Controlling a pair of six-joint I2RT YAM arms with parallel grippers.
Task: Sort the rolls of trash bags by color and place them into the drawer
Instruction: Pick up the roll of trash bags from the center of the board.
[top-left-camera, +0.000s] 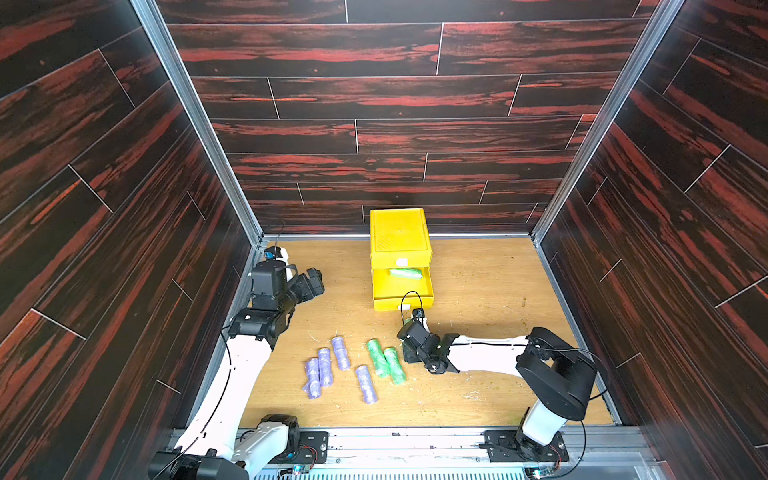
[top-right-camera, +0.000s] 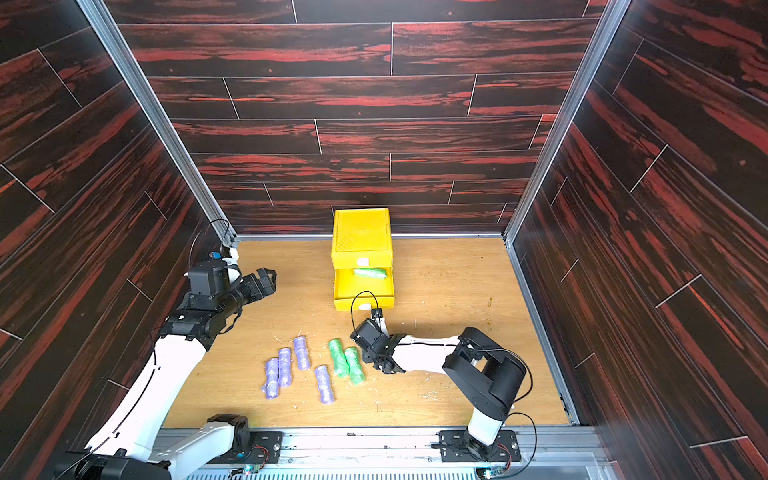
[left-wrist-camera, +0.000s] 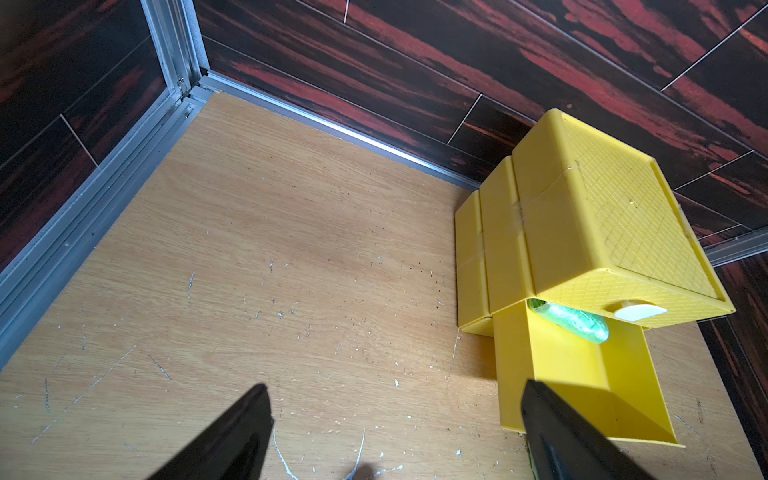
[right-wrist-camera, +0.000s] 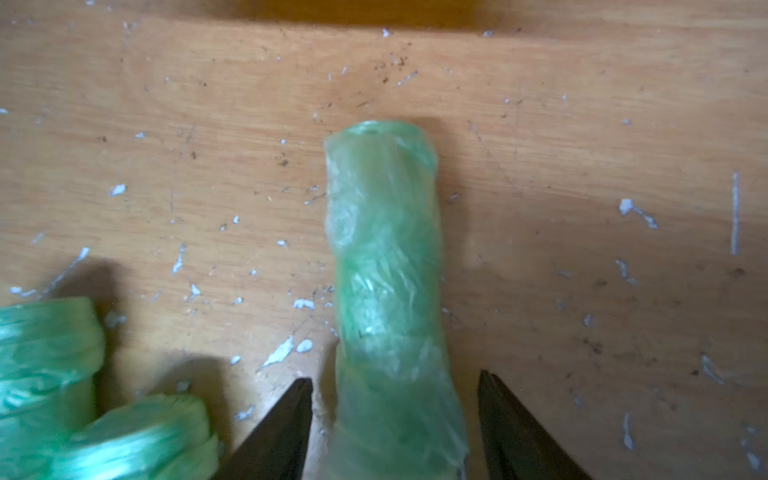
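Observation:
The yellow drawer cabinet (top-left-camera: 399, 237) stands at the back of the table. Its second drawer (top-left-camera: 402, 293) is pulled out and holds one green roll (top-left-camera: 406, 273) (left-wrist-camera: 569, 322). My right gripper (top-left-camera: 410, 318) (right-wrist-camera: 395, 376) points down just in front of that drawer. It is open, and its jaws straddle another green roll (right-wrist-camera: 384, 249) lying on the table, with a gap on each side. Two more green rolls (top-left-camera: 377, 358) (top-left-camera: 395, 365) and several purple rolls (top-left-camera: 340, 353) lie nearer the front. My left gripper (top-left-camera: 316, 282) (left-wrist-camera: 395, 384) hangs open and empty at the left.
Dark wood-patterned walls with metal corner posts (top-left-camera: 195, 120) close in the table on three sides. The right arm's elbow (top-left-camera: 557, 374) stands over the table's right front. Small white scraps litter the wooden tabletop (top-left-camera: 478, 282).

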